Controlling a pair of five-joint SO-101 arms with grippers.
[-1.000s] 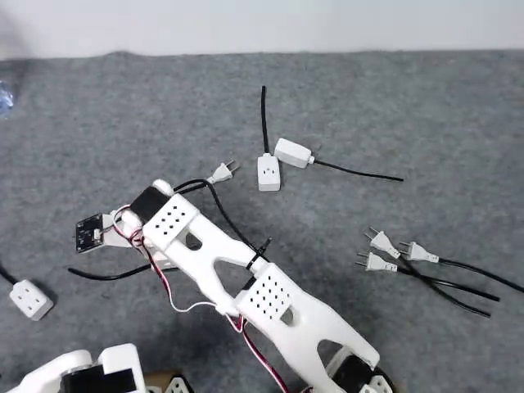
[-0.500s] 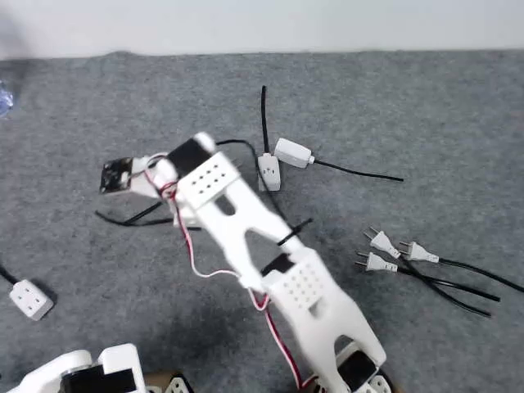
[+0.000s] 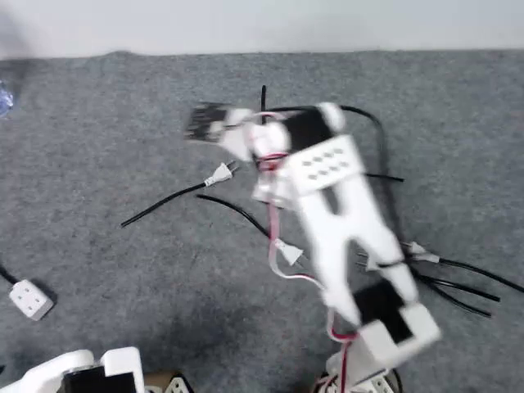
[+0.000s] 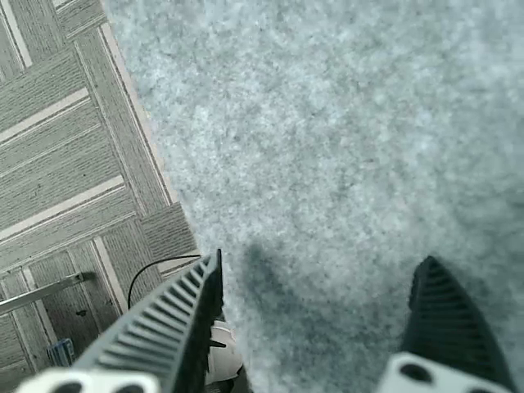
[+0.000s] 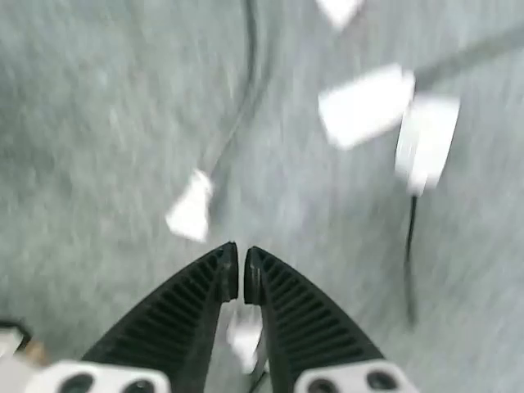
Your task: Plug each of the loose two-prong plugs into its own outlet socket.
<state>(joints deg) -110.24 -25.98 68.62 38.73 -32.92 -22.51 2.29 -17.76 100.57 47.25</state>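
A small white two-prong plug (image 3: 219,173) is seen lying flat on the grey carpet (image 3: 98,131) left of centre. Its prongs are turned toward the upper right, and its thin black cable (image 3: 160,205) is trailed off to the lower left. A boxy white plastic outlet socket (image 3: 31,300) is set face up near the left edge, well apart from it. At the right another white plug (image 3: 414,249) is partly covered, with black cords (image 3: 467,285) crossed behind it. In the right wrist view a blurred white socket block (image 5: 366,106) is shown just beside a second white block (image 5: 426,141).
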